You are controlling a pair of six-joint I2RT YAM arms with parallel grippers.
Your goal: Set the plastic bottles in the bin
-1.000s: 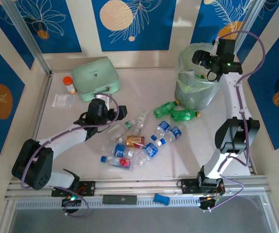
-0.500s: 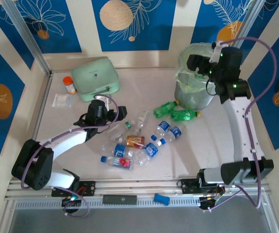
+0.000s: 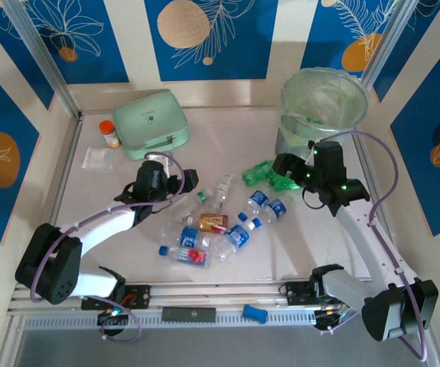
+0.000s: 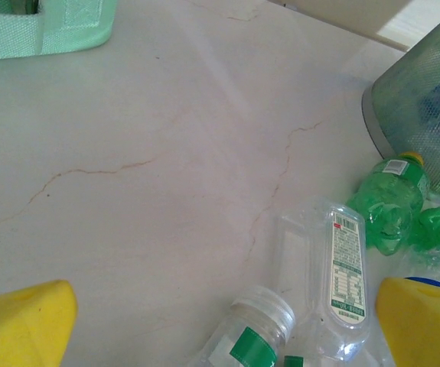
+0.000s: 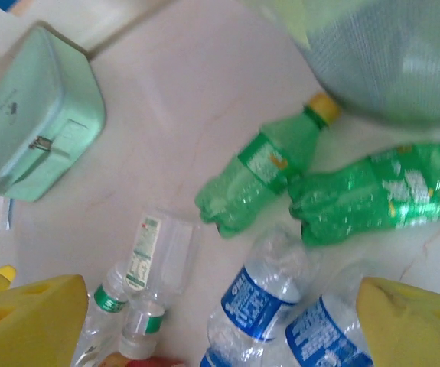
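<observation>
Several plastic bottles (image 3: 221, 223) lie in a loose pile mid-table: clear ones with blue or red labels, plus two green ones (image 3: 262, 170) nearer the bin (image 3: 323, 107). My left gripper (image 3: 187, 182) is open and empty at the pile's left edge. Between its yellow fingers (image 4: 21, 321) lie a clear green-banded bottle (image 4: 254, 336) and a flat clear bottle (image 4: 334, 275). My right gripper (image 3: 284, 166) hangs open and empty over the green bottles (image 5: 262, 176). Two blue-labelled bottles (image 5: 258, 302) lie between its fingertips (image 5: 411, 325).
A mint-green zip case (image 3: 152, 122) sits at the back left. Beside it stand an orange-capped jar (image 3: 109, 134) and a small clear packet (image 3: 97, 157). Patterned walls close in the table on three sides. A blue object (image 3: 254, 313) rests on the front rail.
My right arm has swung away from the bin's rim, down and left, to hang over the green bottles. The left arm has barely shifted.
</observation>
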